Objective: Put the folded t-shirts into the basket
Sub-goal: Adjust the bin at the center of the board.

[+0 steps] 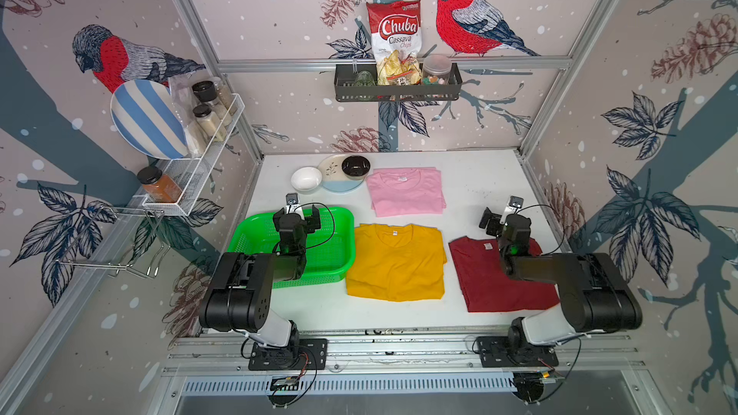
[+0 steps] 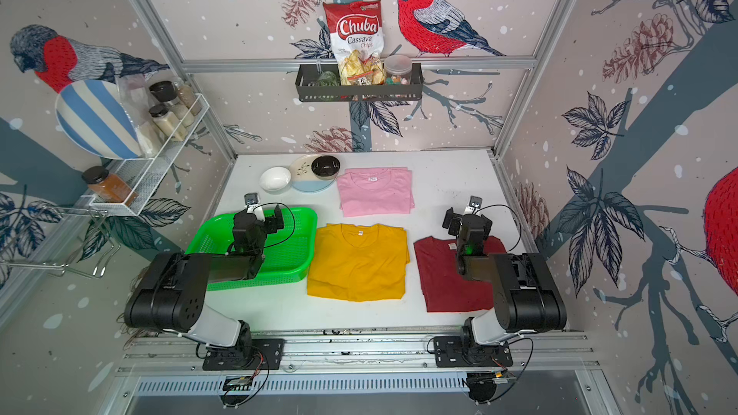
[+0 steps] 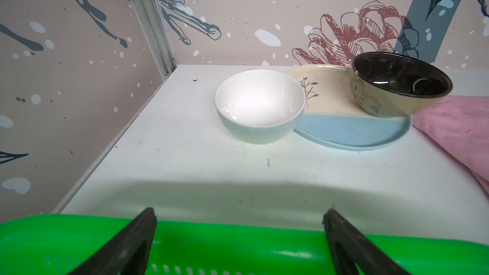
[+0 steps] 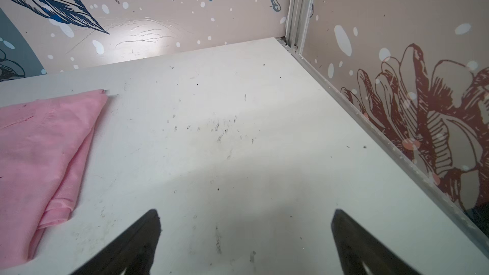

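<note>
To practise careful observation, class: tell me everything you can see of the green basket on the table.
The basket is bright green plastic, shallow and rectangular with rounded corners, its sides and floor pierced with small holes. It sits flat on the white table, on the robot's left, with no shirt in it. The yellow shirt lies close along one side; whether they touch cannot be told. The left gripper hovers above its far rim, fingers open, and the arm hides part of it.

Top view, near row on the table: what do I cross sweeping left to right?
green basket → mustard yellow t-shirt → dark red t-shirt
</note>
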Motion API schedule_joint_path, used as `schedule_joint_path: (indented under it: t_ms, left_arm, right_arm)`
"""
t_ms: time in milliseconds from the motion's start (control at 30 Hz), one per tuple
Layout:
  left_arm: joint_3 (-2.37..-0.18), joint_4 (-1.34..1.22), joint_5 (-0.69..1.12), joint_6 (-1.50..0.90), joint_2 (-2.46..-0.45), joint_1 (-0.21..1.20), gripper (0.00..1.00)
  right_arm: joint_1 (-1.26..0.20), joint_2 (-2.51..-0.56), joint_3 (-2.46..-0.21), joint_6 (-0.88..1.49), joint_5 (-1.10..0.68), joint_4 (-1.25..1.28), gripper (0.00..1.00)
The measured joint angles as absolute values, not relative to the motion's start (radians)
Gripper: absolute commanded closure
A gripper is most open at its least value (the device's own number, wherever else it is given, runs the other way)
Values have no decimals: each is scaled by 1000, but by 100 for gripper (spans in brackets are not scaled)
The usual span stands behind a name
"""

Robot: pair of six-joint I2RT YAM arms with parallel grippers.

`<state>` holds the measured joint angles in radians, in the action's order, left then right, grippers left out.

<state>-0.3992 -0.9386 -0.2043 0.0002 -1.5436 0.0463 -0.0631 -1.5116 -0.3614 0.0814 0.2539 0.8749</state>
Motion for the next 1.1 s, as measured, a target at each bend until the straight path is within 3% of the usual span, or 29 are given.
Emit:
schedule_joint_path:
  t_ms: [600,833,1100]
  left_arm:
    - [-399,-939,-205,0,-1544,46,3]
    - [-394,-912,-205,1,-1517,46,3]
    - [-475,-656,-151,33,-1342,46,3]
  right_arm:
    - [-57,-1505,-366,81,251,861,0]
    - [-62,-1298,-598,109,237,490,0]
    - [-104,-1132,-902,163,163,28,0]
